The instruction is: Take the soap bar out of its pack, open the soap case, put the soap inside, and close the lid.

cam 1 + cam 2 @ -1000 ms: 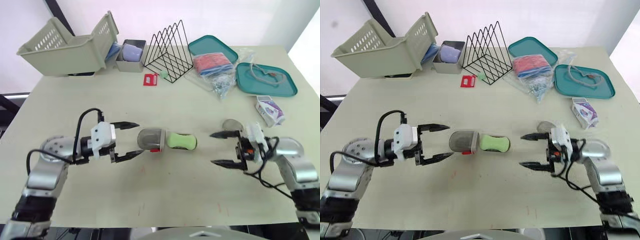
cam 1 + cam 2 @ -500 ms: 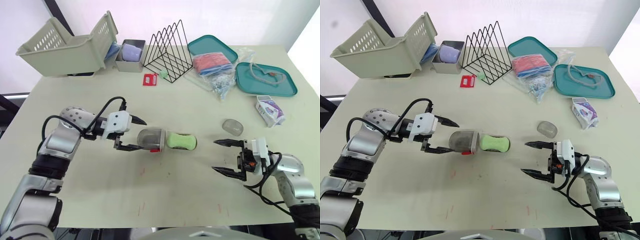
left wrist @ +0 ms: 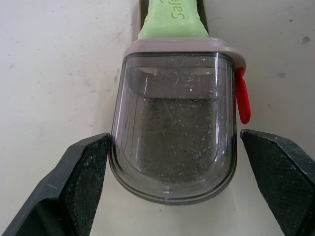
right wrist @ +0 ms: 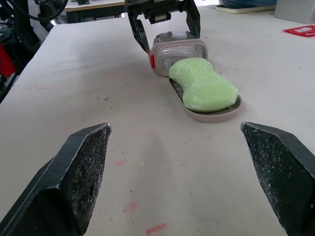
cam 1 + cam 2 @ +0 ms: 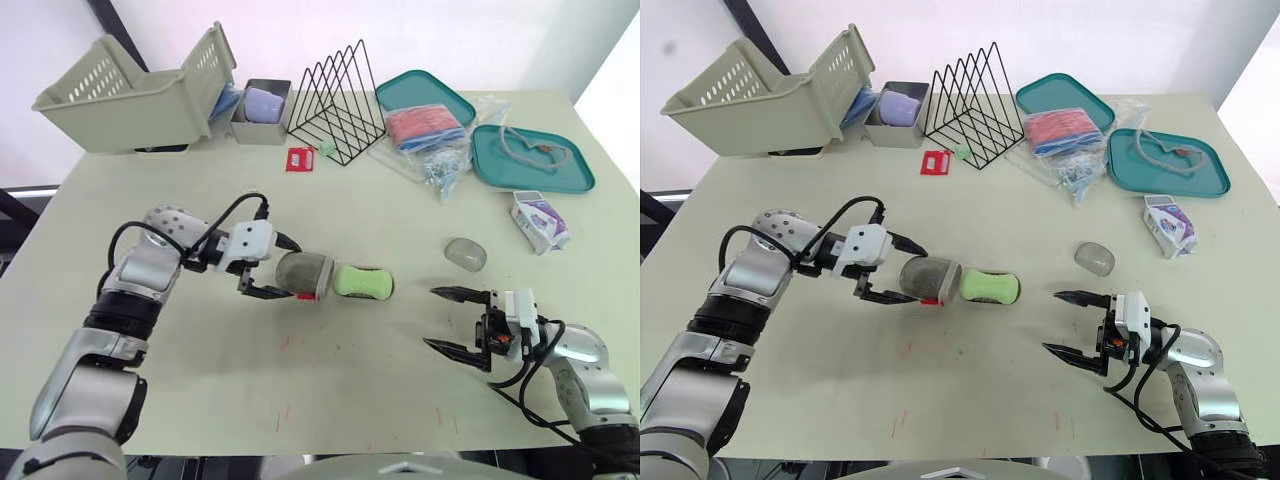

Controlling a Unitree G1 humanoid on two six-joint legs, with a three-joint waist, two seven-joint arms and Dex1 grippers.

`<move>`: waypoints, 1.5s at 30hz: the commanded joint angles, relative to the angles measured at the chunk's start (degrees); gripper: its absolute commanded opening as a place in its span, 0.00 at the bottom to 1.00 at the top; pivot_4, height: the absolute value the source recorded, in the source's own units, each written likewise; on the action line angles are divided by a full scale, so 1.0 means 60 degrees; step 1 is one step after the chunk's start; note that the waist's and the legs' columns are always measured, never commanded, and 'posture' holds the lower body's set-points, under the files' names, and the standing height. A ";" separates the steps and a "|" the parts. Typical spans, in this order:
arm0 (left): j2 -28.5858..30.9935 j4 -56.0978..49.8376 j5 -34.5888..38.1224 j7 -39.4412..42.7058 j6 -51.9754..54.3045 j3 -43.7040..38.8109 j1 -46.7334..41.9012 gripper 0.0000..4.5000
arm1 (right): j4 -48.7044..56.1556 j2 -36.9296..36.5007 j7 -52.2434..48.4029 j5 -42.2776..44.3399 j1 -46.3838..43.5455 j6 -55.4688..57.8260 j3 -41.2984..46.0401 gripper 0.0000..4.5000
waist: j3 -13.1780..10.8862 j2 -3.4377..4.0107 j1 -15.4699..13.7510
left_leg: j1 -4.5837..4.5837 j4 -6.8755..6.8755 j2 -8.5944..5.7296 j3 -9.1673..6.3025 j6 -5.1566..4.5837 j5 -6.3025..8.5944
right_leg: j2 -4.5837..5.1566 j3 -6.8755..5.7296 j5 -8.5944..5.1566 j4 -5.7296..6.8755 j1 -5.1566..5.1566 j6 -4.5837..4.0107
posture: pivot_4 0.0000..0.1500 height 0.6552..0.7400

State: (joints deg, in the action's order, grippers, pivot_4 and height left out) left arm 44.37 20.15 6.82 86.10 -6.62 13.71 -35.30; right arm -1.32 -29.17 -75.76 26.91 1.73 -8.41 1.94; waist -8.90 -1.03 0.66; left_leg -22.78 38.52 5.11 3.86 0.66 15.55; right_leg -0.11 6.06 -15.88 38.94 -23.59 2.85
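Within the last second the left gripper [image 5: 296, 272] had been brought up to the soap case [image 4: 216, 114], so that its open jaws straddled the open lid [image 3: 172, 147] without yet being pressed on it; the right gripper [image 5: 430, 317] had been drawn back, jaws open and empty, well apart from the case. The soap [image 5: 362, 281] was already laid in the case's base; only the closing was judged left. A clear plastic piece [image 5: 465, 253] and a carton [image 5: 540, 221] lay well apart from the case; the lid's path was blocked by nothing.
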 commanded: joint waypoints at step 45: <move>-0.0257 -0.0075 -0.0139 0.0008 -0.0255 -0.0016 0.0118 0.77 | -0.0201 -0.0309 -0.0444 0.0046 -0.0079 -0.0434 -0.0198 1.00 | 0.0001 0.0000 -0.0001 | 0.0001 0.0005 0.0000 -0.0001 0.0000 0.0000 | 0.0000 0.0000 0.0001 0.0004 0.0002 0.0000 | 1.00 1.00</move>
State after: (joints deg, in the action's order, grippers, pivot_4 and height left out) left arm 42.78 20.93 5.73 86.23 -8.06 14.09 -34.52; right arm -4.33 -30.41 -77.92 26.84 1.43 -10.43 0.73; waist -8.89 -1.03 0.65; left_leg -22.78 38.56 5.11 3.85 0.66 15.55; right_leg -0.11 6.06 -15.88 38.97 -23.58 2.85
